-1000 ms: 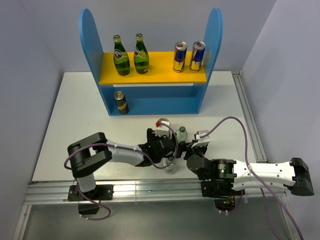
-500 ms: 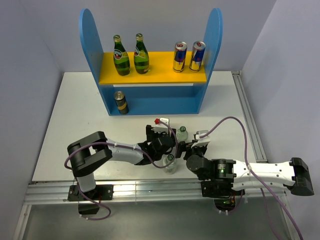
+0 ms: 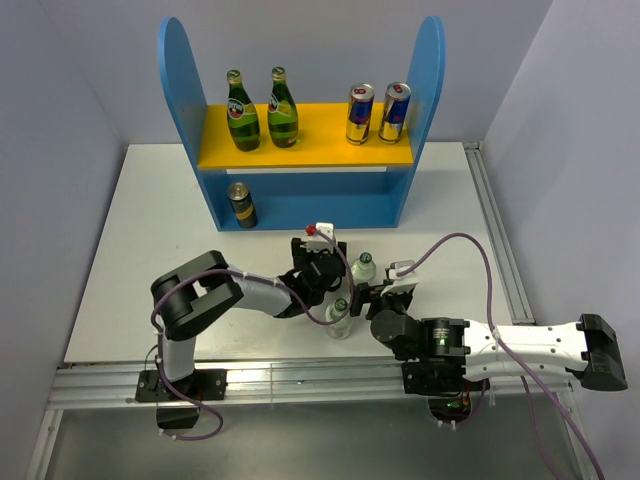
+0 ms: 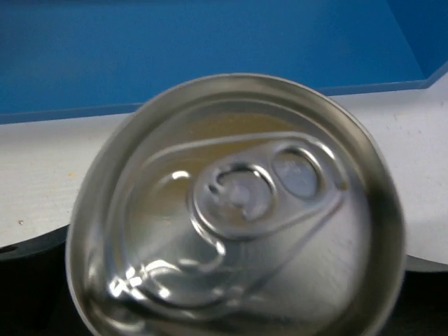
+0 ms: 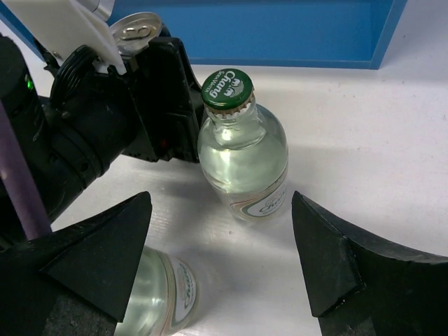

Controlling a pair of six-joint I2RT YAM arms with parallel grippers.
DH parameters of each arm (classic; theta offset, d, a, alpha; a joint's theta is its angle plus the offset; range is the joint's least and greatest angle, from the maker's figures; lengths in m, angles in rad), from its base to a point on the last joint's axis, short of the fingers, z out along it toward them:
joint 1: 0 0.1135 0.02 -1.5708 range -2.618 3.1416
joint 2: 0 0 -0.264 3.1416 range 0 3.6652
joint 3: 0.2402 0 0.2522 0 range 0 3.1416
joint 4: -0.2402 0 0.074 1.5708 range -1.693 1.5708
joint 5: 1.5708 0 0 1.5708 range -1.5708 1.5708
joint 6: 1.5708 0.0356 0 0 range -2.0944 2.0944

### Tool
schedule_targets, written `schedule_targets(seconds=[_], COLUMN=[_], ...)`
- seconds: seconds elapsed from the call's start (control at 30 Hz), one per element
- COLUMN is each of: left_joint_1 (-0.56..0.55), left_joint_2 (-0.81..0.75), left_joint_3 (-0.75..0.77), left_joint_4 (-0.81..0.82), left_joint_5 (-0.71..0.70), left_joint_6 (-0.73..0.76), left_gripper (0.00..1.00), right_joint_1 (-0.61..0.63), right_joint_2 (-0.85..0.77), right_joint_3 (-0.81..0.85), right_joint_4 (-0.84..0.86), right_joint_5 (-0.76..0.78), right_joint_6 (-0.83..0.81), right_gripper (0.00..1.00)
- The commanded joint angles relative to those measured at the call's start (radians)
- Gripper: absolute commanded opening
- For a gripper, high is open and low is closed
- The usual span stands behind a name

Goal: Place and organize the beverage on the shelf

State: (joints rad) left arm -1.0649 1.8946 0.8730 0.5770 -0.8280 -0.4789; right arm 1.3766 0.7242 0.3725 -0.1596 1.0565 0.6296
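"Chang" reads in white on the green cap point(image 5: 227, 89) of the clear bottle point(image 5: 243, 157) just ahead of the right claw point(image 5: 220, 201). That claw's fingers are spread wide, one on each side of the bottle and clear of the glass. The print on the bottle's body label is too blurred to read. A second bottle point(image 5: 157, 297) stands by the finger nearest the left claw point(image 3: 320, 248), its label also unreadable.

A can point(image 4: 234, 210) sits in the left claw. Its silver top and pull tab fill that wrist view and show no legible writing. Whether the fingers press it I cannot tell.

Ahead of this claw is the shelf point(image 3: 180, 90). Two green bottles point(image 3: 241, 112) and two blue cans point(image 3: 360, 114) stand on its yellow board point(image 3: 310, 140), and a dark can point(image 3: 240, 204) stands on the lower level at left. All these labels are too small to read.

Compared with a second ago, the left claw is nearer the shelf and its elbow has swung inward. The right claw, the clear bottle and the shelf's load are unchanged.
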Motion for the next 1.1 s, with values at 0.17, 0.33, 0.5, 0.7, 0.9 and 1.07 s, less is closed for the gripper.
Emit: schedule_targets(seconds=[0.17,0.33,0.5,0.7,0.9,1.07], left_joint_1=[0.026,0.062,0.161,0.311,0.437,0.506], left_joint_2=[0.000,-0.058,-0.144,-0.169,-0.114,-0.071], left_joint_3=[0.041,0.017,-0.017,-0.023,0.038,0.087], left_joint_4=[0.093,0.089,0.115,0.182,0.224,0.238], left_joint_5=[-0.037,-0.054,-0.014,0.078,0.138,0.190], left_joint_6=[0.103,0.151,0.197,0.221,0.206,0.189], left_gripper=[0.30,0.00,0.00,0.00,0.00,0.00], right_joint_1=[0.007,0.009,0.009,0.007,0.007,0.009], right_joint_2=[0.038,0.069,0.064,0.072,0.064,0.046], right_joint_3=[0.022,0.032,0.028,0.031,0.031,0.020], right_joint_4=[0.081,0.091,0.104,0.100,0.094,0.101], right_joint_5=[-0.016,-0.026,-0.033,-0.030,-0.027,-0.027], right_joint_6=[-0.019,-0.031,-0.041,-0.038,-0.034,-0.039], right_gripper=[0.88,0.88,0.88,0.88,0.88,0.88])
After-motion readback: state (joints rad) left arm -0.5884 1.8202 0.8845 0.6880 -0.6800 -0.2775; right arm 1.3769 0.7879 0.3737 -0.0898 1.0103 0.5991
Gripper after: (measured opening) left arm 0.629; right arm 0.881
